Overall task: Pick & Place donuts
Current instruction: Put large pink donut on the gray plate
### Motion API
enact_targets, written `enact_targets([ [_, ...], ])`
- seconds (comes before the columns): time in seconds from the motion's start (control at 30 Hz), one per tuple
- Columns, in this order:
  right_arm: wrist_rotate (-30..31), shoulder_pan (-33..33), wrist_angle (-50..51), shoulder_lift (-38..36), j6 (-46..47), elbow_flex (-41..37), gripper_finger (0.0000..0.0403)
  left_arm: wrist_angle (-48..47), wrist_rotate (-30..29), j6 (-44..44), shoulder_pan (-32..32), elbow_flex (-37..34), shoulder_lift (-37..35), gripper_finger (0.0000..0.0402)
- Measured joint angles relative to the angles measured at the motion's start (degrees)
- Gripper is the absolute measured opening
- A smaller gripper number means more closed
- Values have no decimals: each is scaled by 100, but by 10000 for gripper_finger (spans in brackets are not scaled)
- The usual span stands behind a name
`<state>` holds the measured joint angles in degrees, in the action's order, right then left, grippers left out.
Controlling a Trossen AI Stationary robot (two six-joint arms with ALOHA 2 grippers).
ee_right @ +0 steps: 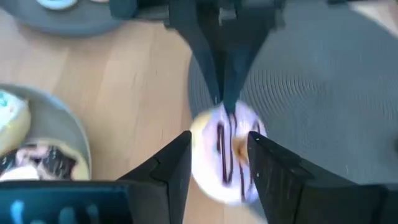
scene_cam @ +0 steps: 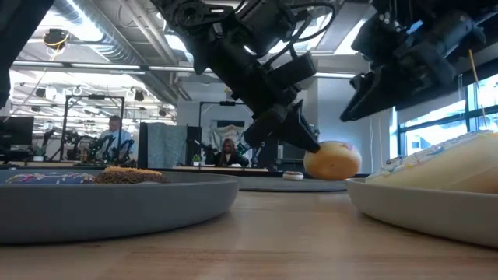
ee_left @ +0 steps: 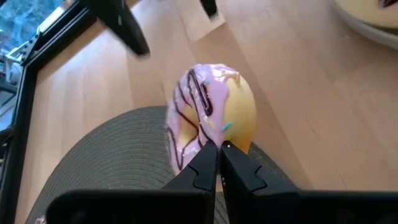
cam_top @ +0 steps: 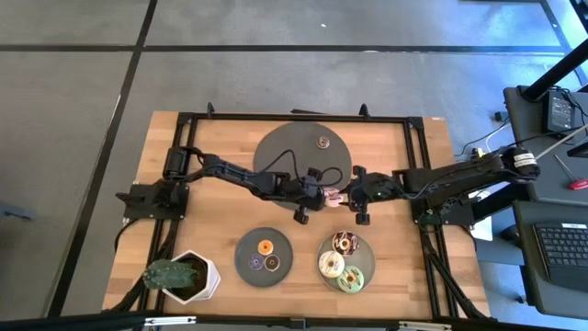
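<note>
Mid-counter, over the big dark mat [cam_top: 301, 152], the left gripper [ee_left: 216, 148] pinches the pink donut [ee_left: 208, 115] by its rim while the right gripper [ee_right: 219, 144] nears it, fingers spread. It looks light, rigid, slick; gripping across the ring seems safest.

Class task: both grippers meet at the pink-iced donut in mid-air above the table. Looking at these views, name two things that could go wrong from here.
1. The left gripper is shut on only the rim of the pink-iced donut, which hangs on edge; a thin pinch like that might slip.
2. The right gripper nears the same donut with fingers apart, nose to nose with the left; a mistimed release could drop it onto the large grey mat.
</note>
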<state>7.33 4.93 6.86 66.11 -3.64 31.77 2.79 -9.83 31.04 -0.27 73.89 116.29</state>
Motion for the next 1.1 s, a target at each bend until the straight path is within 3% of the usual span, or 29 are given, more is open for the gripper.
enact_targets([
  [0.3,1,0,-601,874,-124,-11,158,-144,-8,36,0,0,0,10],
  [0.83,8,-2,-1003,1499,40,-13,156,-107,-117,105,-55,0,0,8],
  [1.1,12,-11,-1007,1516,53,-13,88,-85,-102,108,-55,-1,-4,8],
])
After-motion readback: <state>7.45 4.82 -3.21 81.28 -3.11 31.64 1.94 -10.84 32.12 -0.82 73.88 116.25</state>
